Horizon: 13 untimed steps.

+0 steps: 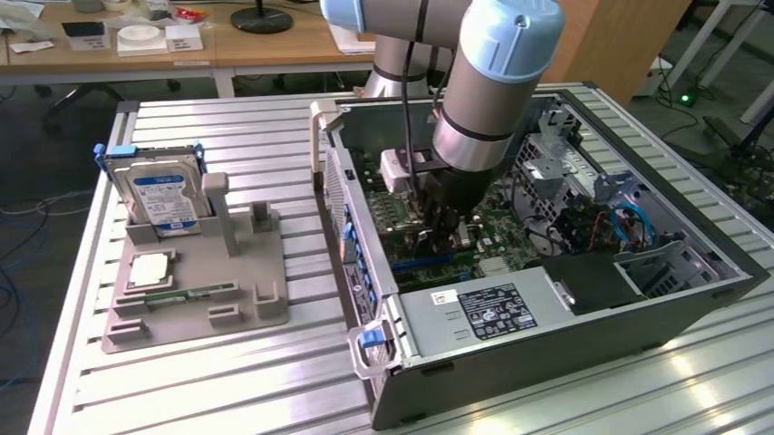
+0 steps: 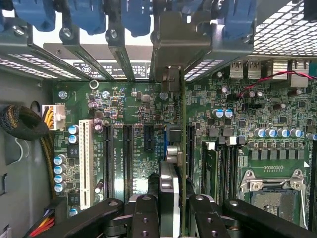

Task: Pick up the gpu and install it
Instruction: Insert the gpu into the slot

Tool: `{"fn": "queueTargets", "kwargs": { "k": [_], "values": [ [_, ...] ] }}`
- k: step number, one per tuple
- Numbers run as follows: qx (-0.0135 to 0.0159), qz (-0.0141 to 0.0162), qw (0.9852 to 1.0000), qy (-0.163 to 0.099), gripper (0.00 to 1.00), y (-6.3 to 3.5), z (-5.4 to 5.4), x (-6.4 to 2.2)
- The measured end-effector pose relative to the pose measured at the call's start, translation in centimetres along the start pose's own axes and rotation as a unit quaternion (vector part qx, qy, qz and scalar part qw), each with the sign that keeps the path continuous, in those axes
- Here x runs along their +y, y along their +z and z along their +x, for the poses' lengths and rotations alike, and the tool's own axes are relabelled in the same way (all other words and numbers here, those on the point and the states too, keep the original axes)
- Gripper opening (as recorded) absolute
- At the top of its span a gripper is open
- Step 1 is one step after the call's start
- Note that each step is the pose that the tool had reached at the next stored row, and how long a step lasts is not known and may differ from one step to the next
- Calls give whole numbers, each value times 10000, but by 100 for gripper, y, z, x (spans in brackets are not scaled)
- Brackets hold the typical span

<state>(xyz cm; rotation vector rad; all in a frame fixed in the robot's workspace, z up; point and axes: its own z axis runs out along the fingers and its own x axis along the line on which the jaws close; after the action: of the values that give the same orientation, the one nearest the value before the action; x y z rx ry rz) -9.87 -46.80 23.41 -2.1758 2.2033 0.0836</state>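
Note:
My gripper (image 1: 443, 227) is down inside the open computer case (image 1: 545, 353), over the green motherboard (image 1: 496, 227). It is shut on the gpu (image 2: 171, 191), which I see edge-on in the wrist view as a thin card standing between the black fingers (image 2: 143, 218). The card's green edge runs up to its silvery metal bracket (image 2: 181, 44) at the case's rear slot openings. It hangs over the black expansion slots (image 2: 127, 158); I cannot tell whether its lower edge touches one. In the exterior view the arm hides most of the card.
On the exterior view's left, a grey fixture tray (image 1: 194, 299) holds an upright hard drive (image 1: 163, 195), a square chip (image 1: 148, 270) and a narrow green memory stick (image 1: 194, 293). The power supply (image 1: 484, 313) and case walls stand close around the gripper. Blue slot latches (image 2: 84, 15) line the rear.

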Motion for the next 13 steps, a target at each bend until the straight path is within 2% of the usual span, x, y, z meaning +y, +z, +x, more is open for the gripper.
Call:
{"fn": "queueTargets", "kwargs": {
  "k": [13],
  "values": [
    [1,-2,10000,0,28,25,2,0]
  ]
}}
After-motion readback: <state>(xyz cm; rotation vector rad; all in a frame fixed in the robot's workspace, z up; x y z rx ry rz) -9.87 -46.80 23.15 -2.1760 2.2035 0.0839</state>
